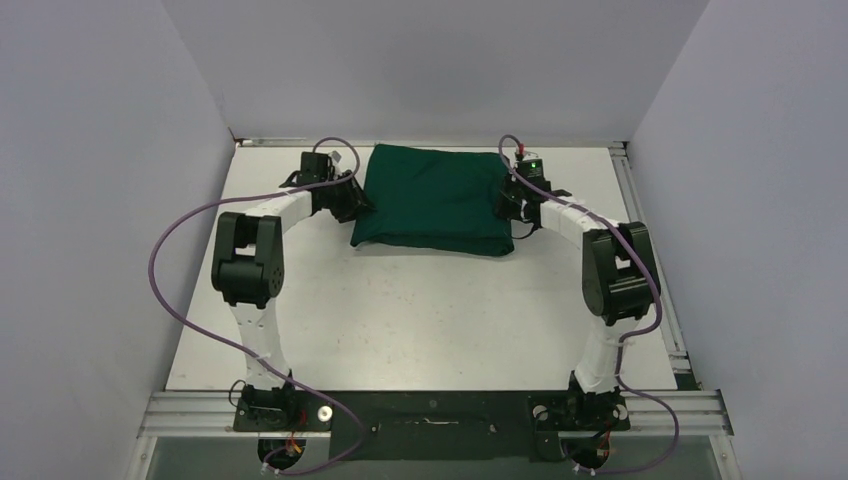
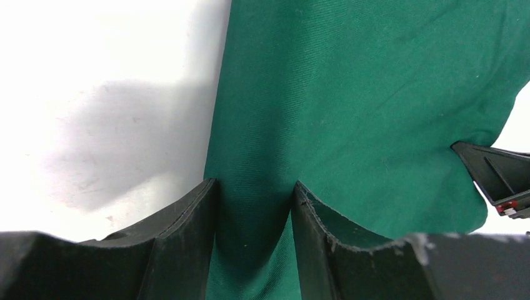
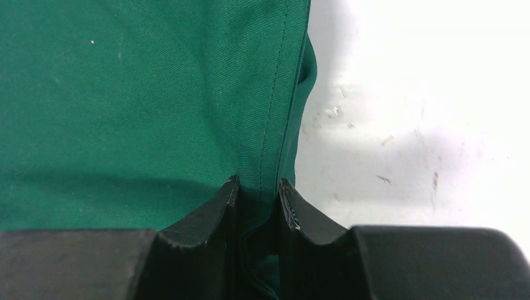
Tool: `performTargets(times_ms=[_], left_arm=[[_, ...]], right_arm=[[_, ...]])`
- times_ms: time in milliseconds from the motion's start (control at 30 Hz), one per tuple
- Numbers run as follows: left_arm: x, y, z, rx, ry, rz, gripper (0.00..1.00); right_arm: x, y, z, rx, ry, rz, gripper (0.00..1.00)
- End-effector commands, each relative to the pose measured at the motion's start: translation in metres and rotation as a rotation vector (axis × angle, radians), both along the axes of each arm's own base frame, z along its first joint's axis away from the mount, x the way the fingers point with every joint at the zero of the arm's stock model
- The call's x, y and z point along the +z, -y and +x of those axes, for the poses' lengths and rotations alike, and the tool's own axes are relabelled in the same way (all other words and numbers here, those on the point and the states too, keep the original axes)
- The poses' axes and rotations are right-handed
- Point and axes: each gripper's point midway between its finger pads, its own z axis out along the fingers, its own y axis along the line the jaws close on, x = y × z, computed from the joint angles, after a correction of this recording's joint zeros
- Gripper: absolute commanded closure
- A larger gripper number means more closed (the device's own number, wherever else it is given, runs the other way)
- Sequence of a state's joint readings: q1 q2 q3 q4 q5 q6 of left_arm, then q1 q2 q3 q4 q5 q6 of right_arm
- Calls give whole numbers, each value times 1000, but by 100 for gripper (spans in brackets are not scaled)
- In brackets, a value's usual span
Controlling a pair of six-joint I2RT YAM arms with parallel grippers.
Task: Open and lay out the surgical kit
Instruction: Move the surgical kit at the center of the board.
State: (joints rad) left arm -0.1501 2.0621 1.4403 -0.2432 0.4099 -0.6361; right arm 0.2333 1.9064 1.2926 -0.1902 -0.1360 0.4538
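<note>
My left and right jaws pinch opposite edges of the dark green cloth wrap; it looks soft and limp.

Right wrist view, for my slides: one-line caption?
Right gripper pinching the hemmed edge of the green cloth on the white table.

Green wrap within left tool
</note>
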Motion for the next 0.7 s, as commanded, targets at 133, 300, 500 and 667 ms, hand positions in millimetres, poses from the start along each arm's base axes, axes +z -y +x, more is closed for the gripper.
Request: performTargets(times_ms=[133, 300, 500, 667], left_arm=[[35, 28, 20, -47, 98, -173, 64], [40, 28, 18, -54, 115, -181, 64], [41, 27, 23, -55, 110, -180, 64], [41, 34, 9, -70, 101, -193, 65]], right_arm=[[11, -52, 38, 132, 134, 88, 84], [7, -53, 49, 167, 152, 71, 82], [18, -54, 45, 147, 162, 72, 82], [29, -42, 31, 95, 154, 61, 82]])
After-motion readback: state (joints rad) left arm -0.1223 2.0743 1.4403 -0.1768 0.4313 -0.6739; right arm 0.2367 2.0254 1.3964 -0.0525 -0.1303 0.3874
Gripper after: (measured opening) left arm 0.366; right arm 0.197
